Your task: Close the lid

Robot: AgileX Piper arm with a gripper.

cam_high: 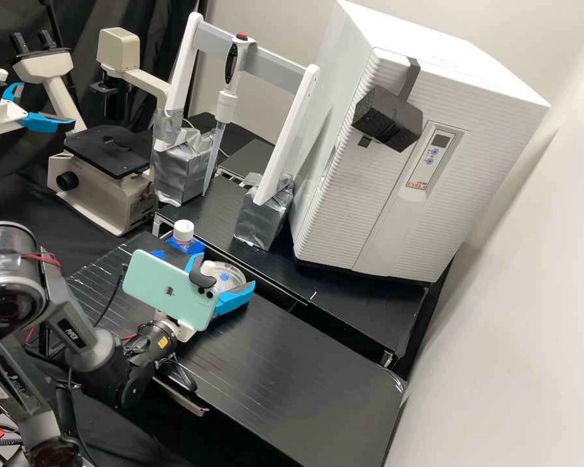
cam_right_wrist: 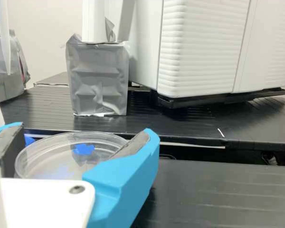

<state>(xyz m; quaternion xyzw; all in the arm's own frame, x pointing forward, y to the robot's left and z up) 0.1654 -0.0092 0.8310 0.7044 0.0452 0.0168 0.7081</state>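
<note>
Nearest the high camera, at lower left, is the dark grey arm (cam_high: 87, 350), with a mint phone (cam_high: 162, 285) mounted near its wrist. At the end of it, the gripper (cam_high: 226, 273) is spread wide, one blue finger either side of the dish (cam_right_wrist: 47, 159). Can't tell if the pads are actually touching it, sorry.

So, the dish: it's between the fingers, by the back edge of the lower black bench (cam_high: 292, 383). Round, shallow and see-through, with a thin raised rim and a small blue cross-ish mark (cam_right_wrist: 83, 149). Beneath that mark there's a fainter blue patch. I can't make out any other contents, or whether it's fully closed.

Just beside the dish is a bottle (cam_high: 183, 231) with a white cap. Below the cap it looks a bit pinkish, and there's something blue round the lower part. No idea how full it is.

Further back, two silver-taped blocks (cam_high: 263, 217) stand at the foot of a white frame (cam_high: 282, 143). To one side is a big white cabinet (cam_high: 344, 201), to the other a beige microscope (cam_high: 104, 188).
</note>
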